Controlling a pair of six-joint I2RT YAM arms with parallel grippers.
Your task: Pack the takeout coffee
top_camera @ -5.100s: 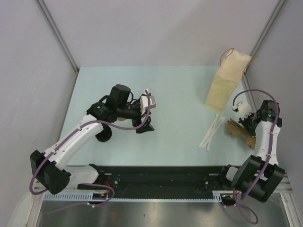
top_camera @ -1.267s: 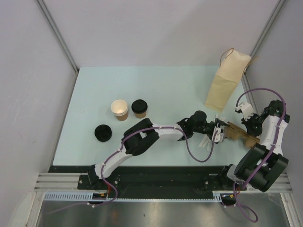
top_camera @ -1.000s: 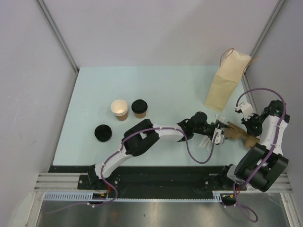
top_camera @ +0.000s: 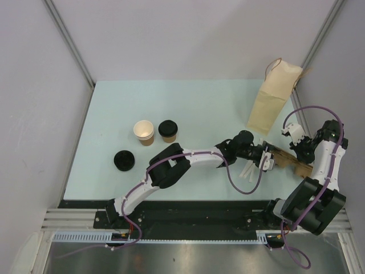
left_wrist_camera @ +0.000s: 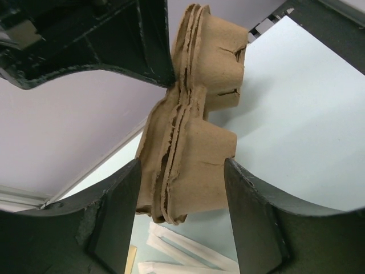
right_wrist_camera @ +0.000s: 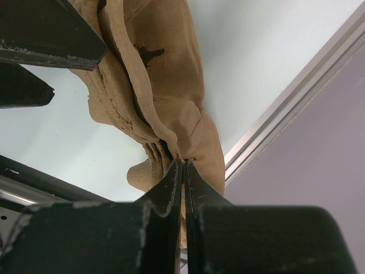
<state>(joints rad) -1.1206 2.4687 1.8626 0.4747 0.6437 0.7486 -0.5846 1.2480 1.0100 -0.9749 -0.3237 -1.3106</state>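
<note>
separating the tray stack (left_wrist_camera: 194, 142): right gripper (right_wrist_camera: 182, 165) pinches its rim; open left gripper (left_wrist_camera: 181, 188) should close on one layer only.

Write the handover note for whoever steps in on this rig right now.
Left gripper: fingers bracket the pulp tray stack, close to or touching it. I cannot tell whether it is actually gripped.
Right gripper: shut on the rim of the same stack.
Cups: lidded cup and open cup stand side by side left of centre, with a loose lid lying nearer the arms. Paper bag stands upright at far right.
Done: one cup lidded.
Left: probably free one tray, lid the open cup, seat both cups, then bag them.
</note>
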